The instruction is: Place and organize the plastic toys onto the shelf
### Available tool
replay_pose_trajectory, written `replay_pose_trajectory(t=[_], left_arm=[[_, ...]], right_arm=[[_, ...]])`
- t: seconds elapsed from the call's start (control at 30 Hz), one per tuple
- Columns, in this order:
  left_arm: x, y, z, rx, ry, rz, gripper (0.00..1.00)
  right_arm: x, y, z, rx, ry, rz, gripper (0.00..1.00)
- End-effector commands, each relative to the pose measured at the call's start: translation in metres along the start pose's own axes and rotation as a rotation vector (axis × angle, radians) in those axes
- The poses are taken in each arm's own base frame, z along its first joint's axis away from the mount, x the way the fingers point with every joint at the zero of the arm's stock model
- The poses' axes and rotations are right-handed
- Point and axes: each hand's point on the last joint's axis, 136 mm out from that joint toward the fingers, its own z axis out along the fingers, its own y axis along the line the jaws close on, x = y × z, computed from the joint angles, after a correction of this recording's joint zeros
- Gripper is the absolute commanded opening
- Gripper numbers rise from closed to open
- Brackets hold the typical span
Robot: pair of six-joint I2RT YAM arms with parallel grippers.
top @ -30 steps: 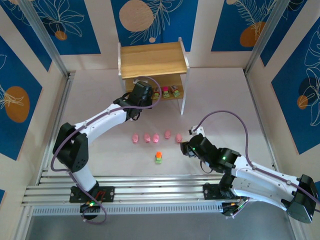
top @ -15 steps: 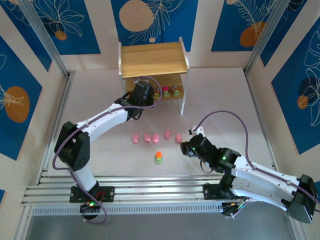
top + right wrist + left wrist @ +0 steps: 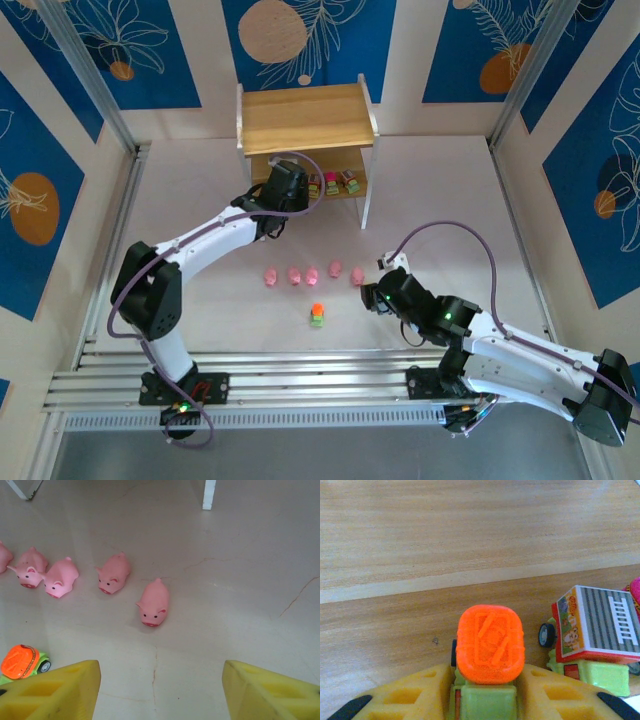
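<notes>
The orange-topped car (image 3: 490, 644) sat on the lower board of the shelf (image 3: 470, 535), right between the left gripper's (image 3: 485, 682) yellow fingers (image 3: 405, 696). I could not tell if they squeezed it. The right gripper's (image 3: 160, 680) fingers were spread wide, with a pink pig (image 3: 154, 601) on the table (image 3: 250, 555) just ahead.

Orange-topped green toy (image 3: 490, 645) on wooden shelf board (image 3: 445, 540), flanked by the left gripper (image 3: 484, 706), perhaps still touching; grey-topped toy (image 3: 600, 625) just beside.

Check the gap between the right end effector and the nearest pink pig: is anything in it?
Nothing. In the right wrist view, bare table is all that lies between the open right end effector and that pig.
</notes>
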Motion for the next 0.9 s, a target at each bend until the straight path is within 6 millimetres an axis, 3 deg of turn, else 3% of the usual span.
replay_pose_trajectory(t=[0.0, 0.57, 0.87], left_arm=[[-0.016, -0.001, -0.002, 0.017, -0.036, -0.019, 0.41], [-0.018, 0.0, -0.037, 0.04, -0.068, -0.019, 0.46], [-0.004, -0.007, -0.054, 0.091, -0.043, -0.009, 0.47]], right_arm=[[-0.001, -0.002, 0.0, 0.004, -0.014, 0.004, 0.66], [-0.001, -0.001, 0.0, -0.001, -0.014, 0.002, 0.66], [-0.001, 0.0, 0.0, -0.001, -0.013, -0.001, 0.66]])
